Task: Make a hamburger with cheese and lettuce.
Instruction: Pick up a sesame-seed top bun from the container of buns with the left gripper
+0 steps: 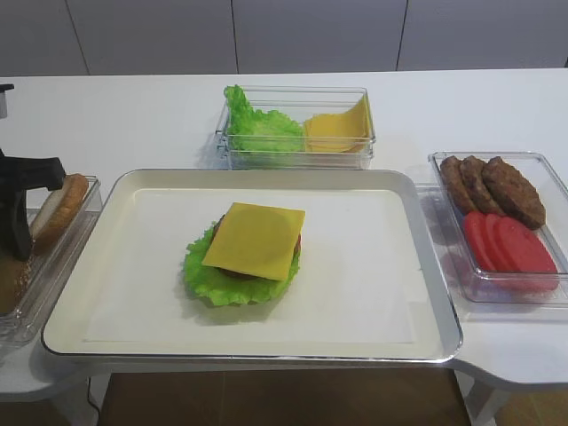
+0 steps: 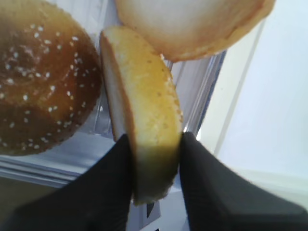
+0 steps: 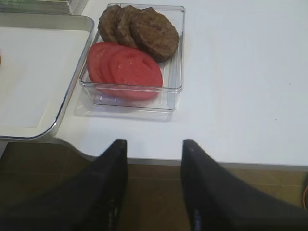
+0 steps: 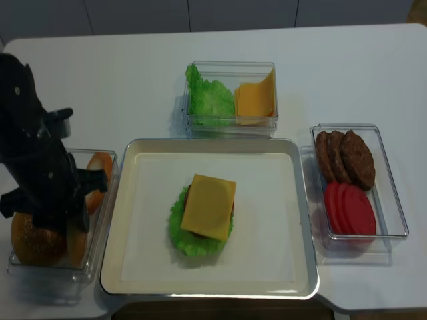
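The hamburger (image 1: 250, 253) lies open on the tray (image 1: 382, 275), without a bun top. Its square yellow cheese (image 1: 255, 239) is on top of a dark patty, and the ruffled lettuce (image 1: 209, 282) fringes the bottom. It also shows in the realsense view (image 4: 203, 215). My left gripper (image 2: 153, 144) is shut on a bun half (image 2: 144, 101) held on edge, over the clear bun box (image 4: 103, 220) left of the tray. My right gripper (image 3: 154, 144) is open and empty at the table's front edge, below the patty box.
A sesame bun top (image 2: 43, 82) and a pale-faced bun half (image 2: 192, 24) lie in the bun box. A back box (image 1: 297, 129) holds heaped lettuce and stacked cheese. A right box (image 1: 541, 293) holds patties (image 3: 144, 29) and tomato slices (image 3: 127, 67).
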Motion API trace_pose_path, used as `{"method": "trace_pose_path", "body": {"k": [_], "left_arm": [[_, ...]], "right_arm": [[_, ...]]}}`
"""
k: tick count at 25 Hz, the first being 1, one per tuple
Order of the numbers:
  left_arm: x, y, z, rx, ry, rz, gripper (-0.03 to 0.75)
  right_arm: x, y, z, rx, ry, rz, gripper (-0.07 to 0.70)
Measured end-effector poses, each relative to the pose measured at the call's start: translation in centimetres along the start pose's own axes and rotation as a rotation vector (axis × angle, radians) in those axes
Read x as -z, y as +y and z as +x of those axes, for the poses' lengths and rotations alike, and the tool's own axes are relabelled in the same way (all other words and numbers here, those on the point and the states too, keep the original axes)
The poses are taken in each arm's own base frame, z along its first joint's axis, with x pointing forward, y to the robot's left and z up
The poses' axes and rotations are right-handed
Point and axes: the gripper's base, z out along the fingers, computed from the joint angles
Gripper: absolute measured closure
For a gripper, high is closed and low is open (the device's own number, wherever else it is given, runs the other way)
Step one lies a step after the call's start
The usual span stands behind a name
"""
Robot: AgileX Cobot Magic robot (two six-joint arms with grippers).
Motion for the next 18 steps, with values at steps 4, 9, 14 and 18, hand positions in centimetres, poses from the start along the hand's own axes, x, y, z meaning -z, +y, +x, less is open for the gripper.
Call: {"method": "trace_pose_path", "body": {"k": [4,9,14,18], "left_arm": [[0.7,-0.2,-0.4,-0.009,-0.024,0.01,0.497],[0.9,-0.4,-0.4,-0.014,-0.023,0.034,0.501],[1.1,-0.4,-0.3,-0.022,-0.025,0.042,0.502],[2.2,-0.3,0.2,-0.022,-0.058,0.069,0.503]], "right_arm": [[0.0,0.0,0.0,0.0,0.0,0.0,0.332],[0.0,0.0,0.0,0.0,0.0,0.0,0.332],[0.0,0.0,0.0,0.002,0.0,0.0,0.332],[0.0,0.0,0.0,0.002,0.0,0.0,0.332]]}}
